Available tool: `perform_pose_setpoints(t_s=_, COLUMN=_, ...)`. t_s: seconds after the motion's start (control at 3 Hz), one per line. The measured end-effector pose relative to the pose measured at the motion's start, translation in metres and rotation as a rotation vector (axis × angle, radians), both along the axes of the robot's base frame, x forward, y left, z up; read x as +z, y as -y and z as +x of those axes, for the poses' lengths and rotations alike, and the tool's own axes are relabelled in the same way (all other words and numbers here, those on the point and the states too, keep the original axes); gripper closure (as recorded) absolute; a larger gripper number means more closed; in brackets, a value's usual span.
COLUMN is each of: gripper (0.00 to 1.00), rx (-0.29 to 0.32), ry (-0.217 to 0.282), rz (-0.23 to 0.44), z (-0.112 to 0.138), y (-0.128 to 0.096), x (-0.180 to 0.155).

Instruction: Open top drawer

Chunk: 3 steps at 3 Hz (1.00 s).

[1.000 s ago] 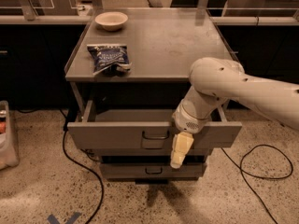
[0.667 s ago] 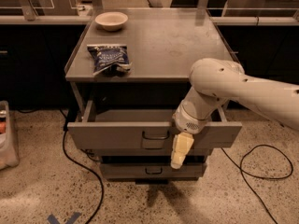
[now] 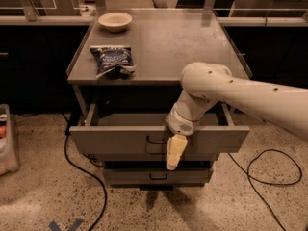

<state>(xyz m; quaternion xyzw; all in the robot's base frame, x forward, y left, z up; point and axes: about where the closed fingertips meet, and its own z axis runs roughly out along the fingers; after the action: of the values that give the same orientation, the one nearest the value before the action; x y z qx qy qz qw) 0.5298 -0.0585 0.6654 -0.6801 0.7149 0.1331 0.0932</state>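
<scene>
The top drawer (image 3: 115, 139) is a wide grey drawer pulled well out of the grey cabinet, so its inside shows from above. Its small dark wire handle (image 3: 155, 141) sits at the centre of the flat front. My gripper (image 3: 174, 153) hangs from the white arm just right of the handle, in front of the drawer panel, its pale fingers pointing down. Two narrower grey drawers sit below; the lower one (image 3: 154, 176) shows its own handle.
On the cabinet top (image 3: 183, 42) lie a white bowl (image 3: 115, 21) at the back left and a dark blue snack bag (image 3: 112, 60) near the left front. Black cables (image 3: 84, 174) run across the speckled floor on both sides. A bin (image 3: 7, 143) stands at left.
</scene>
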Motion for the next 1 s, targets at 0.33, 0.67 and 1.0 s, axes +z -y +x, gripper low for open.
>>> perform_pose_setpoints(t_s=0.33, gripper=0.00, rx=0.036, ry=-0.049, rz=-0.005, z=-0.005, y=-0.008, x=-0.007)
perform_pose_setpoints(t_s=0.67, gripper=0.00, rx=0.050, ry=-0.108, rz=-0.014, z=-0.017, y=-0.006, x=-0.006)
perform_pose_setpoints(t_s=1.0, gripper=0.00, rx=0.046, ry=-0.153, rz=-0.019, z=-0.029, y=0.001, x=0.004)
